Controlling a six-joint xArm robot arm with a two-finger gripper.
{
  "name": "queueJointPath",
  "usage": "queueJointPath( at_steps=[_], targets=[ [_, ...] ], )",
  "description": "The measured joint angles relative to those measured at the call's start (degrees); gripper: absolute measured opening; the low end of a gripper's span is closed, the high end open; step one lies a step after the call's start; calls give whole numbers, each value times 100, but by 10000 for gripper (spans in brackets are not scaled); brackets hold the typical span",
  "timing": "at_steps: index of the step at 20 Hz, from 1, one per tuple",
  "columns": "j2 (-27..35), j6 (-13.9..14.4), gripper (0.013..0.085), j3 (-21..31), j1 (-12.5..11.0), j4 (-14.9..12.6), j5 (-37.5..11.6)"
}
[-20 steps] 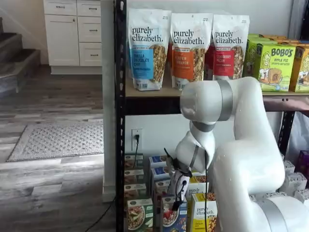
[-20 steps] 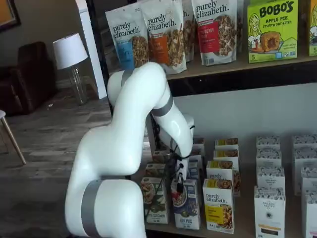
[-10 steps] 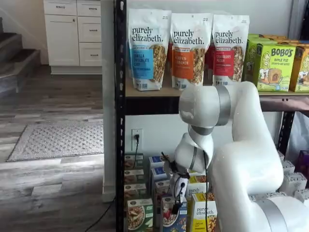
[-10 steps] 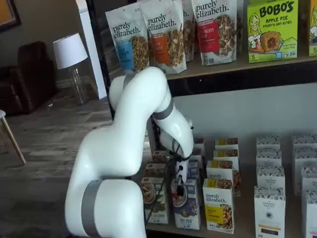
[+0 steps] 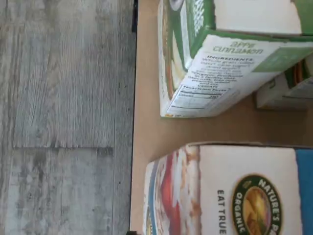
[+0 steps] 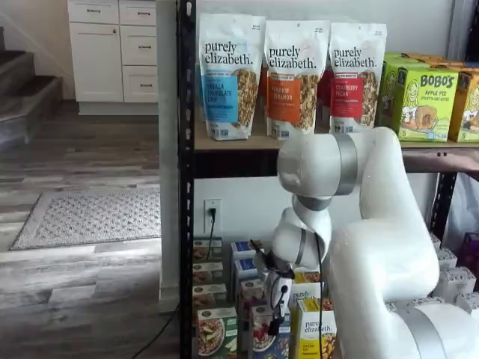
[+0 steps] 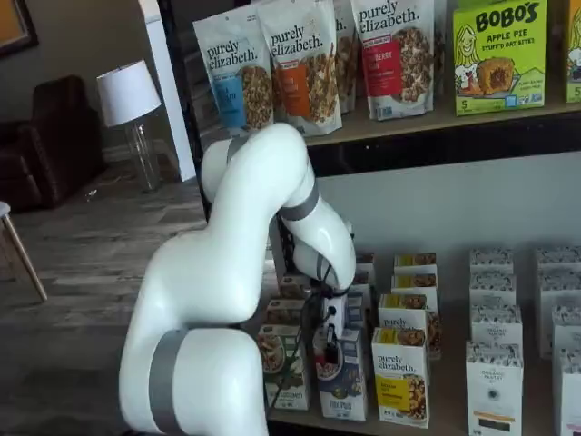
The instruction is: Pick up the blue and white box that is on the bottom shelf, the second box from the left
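- Hovering low at the front of the rack, the white robot arm (image 7: 272, 227) hangs its pincer (image 6: 275, 310) over the first row of small boxes, a posture that suits a reach from above.
- The pincer's black fingers show only side-on against the boxes in both shelf views, so no gap can be made out there; I take it to stand fully spread with nothing held.
- The small upright blue and white cardboard box with a pictured bowl of granola (image 7: 338, 377) stands at the front edge of the bottom shelf of the black metal-framed rack (image 7: 436, 420), directly under the pincer.
- Its neighbours are the green-fronted cardboard box (image 7: 283, 363) on one side and the yellow "purely elizabeth" box (image 7: 400, 374) on the other, both just beside it.
- In the wrist view a strip of bare tan board separates the target's white top (image 5: 230, 191) from the green box (image 5: 215, 63), room for one finger, I judge.
- Open grey wood floor (image 5: 63, 117) lies beyond the shelf lip, so withdrawal towards the front looks unobstructed.
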Motion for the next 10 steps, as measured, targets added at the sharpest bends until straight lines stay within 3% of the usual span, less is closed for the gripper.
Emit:
queueJointPath(
  at_steps=[10],
  targets=[
    [20, 157, 850, 20, -21, -213, 21]
  ],
)
